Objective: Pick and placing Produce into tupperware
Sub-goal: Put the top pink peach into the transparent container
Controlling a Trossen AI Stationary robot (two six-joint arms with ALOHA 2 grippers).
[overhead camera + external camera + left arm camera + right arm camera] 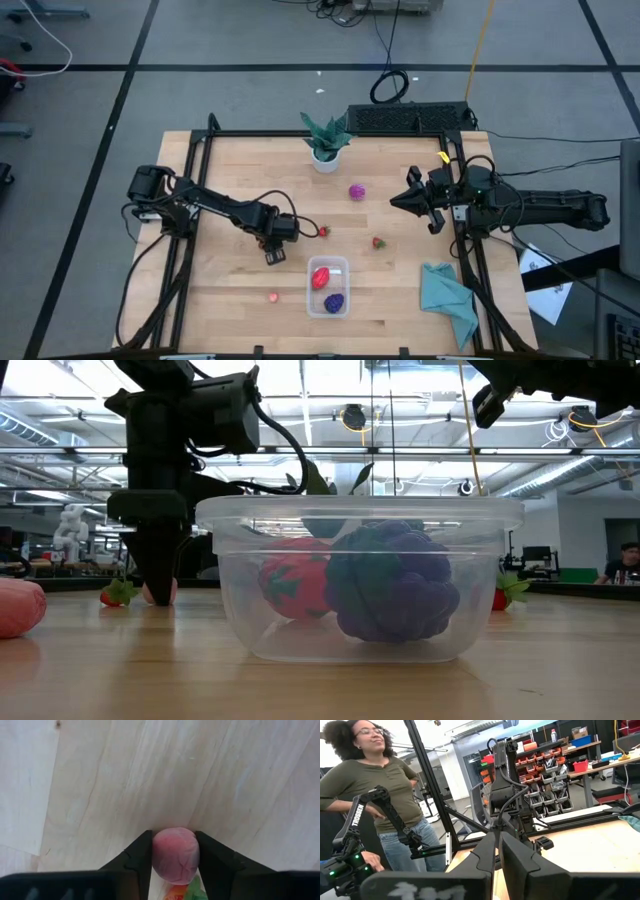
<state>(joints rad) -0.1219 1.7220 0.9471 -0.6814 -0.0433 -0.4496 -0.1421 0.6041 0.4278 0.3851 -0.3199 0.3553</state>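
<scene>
My left gripper [175, 857] is squeezing a pink toy fruit [175, 854] on the table, right between my fingers. The tupperware [328, 287] sits near it, toward the table's front edge. My right gripper [397, 202] is clenched on nothing, well away from the tupperware

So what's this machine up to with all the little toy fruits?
It is sorting toy produce into the clear tupperware, which already holds a red piece and a dark purple one. The left gripper has its fingers closed around a pinkish piece down on the table. The right gripper waits, shut and empty, over the table's right side. A magenta piece, three small red ones and another pinkish one remain outside.
</scene>
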